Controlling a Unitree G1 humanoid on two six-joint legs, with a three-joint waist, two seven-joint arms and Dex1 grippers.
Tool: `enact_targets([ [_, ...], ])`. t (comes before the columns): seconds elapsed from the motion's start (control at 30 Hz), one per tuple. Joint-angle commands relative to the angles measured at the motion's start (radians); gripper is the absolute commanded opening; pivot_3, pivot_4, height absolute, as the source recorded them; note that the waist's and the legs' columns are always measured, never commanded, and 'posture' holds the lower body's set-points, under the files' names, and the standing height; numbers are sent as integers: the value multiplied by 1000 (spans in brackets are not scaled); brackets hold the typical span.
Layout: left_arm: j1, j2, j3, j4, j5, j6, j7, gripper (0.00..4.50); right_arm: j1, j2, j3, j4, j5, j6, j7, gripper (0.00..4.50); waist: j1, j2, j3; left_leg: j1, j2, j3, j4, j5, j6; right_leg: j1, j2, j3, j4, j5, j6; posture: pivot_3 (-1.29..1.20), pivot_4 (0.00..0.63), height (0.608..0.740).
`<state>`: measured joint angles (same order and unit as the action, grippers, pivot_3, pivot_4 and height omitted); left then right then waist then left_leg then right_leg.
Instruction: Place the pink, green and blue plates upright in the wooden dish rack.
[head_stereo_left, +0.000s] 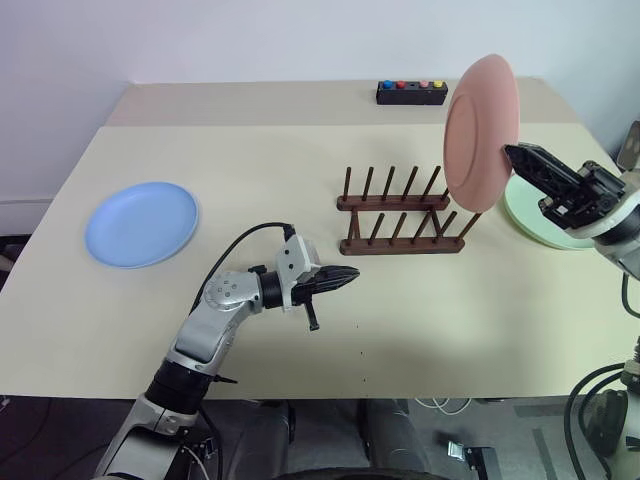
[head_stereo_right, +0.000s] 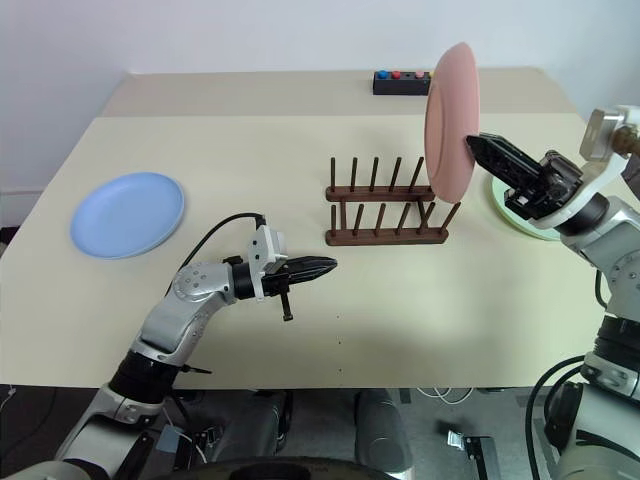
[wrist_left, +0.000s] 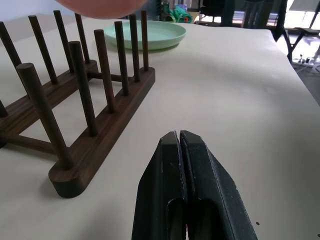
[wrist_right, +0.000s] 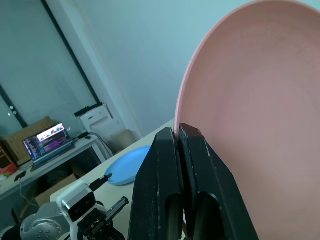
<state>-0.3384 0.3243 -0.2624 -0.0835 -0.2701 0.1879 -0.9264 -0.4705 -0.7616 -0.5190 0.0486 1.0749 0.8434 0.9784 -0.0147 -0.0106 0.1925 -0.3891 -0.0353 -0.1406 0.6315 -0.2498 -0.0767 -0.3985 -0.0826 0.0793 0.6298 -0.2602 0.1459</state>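
Note:
My right gripper (head_stereo_left: 512, 152) is shut on the rim of the pink plate (head_stereo_left: 481, 130) and holds it upright in the air, just above the right end of the wooden dish rack (head_stereo_left: 400, 245). In the right wrist view, the fingers (wrist_right: 167, 165) pinch the plate's edge (wrist_right: 260, 115). No plate stands between the rack's pegs. The green plate (head_stereo_left: 528, 222) lies flat on the table right of the rack, partly behind my right gripper. Far to the left, the blue plate (head_stereo_left: 141, 223) lies flat. My left gripper (head_stereo_left: 345, 275) is shut and empty, hovering in front of the rack's left end.
A small black box with coloured buttons (head_stereo_left: 411, 92) sits at the back of the table behind the rack. The beige table (head_stereo_left: 300, 160) has open surface between the blue plate and the rack.

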Motion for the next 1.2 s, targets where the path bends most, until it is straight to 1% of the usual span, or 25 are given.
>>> enact_targets([
  [0.03, -6, 3, -2, -23, 0, -11, -6, 0, 4, 2, -22, 3, 14, -5, -2, 16, 0, 0, 0, 0, 0, 0, 0, 0, 0, 0, 0, 0, 0, 0, 0, 0, 150, 740],
  [0.47, -5, 6, -4, -22, 6, -11, -7, 0, 13, 13, -25, 72, 14, 0, -15, 16, 0, 0, 0, 0, 0, 0, 0, 0, 0, 0, 0, 0, 0, 0, 0, 0, 150, 740],
  [0.53, -4, 7, -3, -23, 8, -11, -6, 0, 15, 16, -25, 77, 14, 1, -16, 579, 0, 0, 0, 0, 0, 0, 0, 0, 0, 0, 0, 0, 0, 0, 0, 0, 150, 740],
  [0.57, -4, 7, -3, -24, 8, -11, -5, 0, 16, 16, -26, 78, 13, 0, -18, 942, 0, 0, 0, 0, 0, 0, 0, 0, 0, 0, 0, 0, 0, 0, 0, 0, 150, 740],
  [0.73, -3, 6, -2, -25, 10, -10, -4, 0, 17, 15, -33, 73, -21, -43, -48, 3442, 0, 0, 0, 0, 0, 0, 0, 0, 0, 0, 0, 0, 0, 0, 0, 0, 150, 740],
  [0.77, -2, 6, -2, -26, 10, -10, -4, 0, 17, 12, -37, 69, -43, -71, -60, 3883, 0, 0, 0, 0, 0, 0, 0, 0, 0, 0, 0, 0, 0, 0, 0, 0, 150, 740],
  [0.9, 2, 6, 0, -31, 11, -7, -1, 0, 45, -24, -63, 60, -143, -181, -101, 3883, 1, 0, 0, 0, 0, 0, 0, 0, 0, 0, 0, 0, 0, 0, 0, 0, 150, 740],
  [1.07, 14, 9, 2, -41, 10, -5, 0, 0, 89, -81, -152, 99, -220, -279, -140, 3883, 1, 0, 0, 0, 0, 0, 0, 0, 0, 0, 0, 0, 0, 0, 0, 0, 150, 740],
  [1.13, 15, 10, 2, -42, 9, -3, 0, 0, 141, -117, -164, 110, -301, -344, -149, 3883, 3, 0, 0, 0, 0, 0, 0, 0, 0, 0, 0, 0, 0, 0, 0, 0, 150, 740],
  [1.2, 15, 11, 3, -41, 8, -3, -1, 0, 211, -146, -140, 106, -397, -418, -140, 3883, 1, 0, 0, 0, 0, 0, 0, 0, 0, 0, 0, 0, 0, 0, 0, 0, 150, 740],
])
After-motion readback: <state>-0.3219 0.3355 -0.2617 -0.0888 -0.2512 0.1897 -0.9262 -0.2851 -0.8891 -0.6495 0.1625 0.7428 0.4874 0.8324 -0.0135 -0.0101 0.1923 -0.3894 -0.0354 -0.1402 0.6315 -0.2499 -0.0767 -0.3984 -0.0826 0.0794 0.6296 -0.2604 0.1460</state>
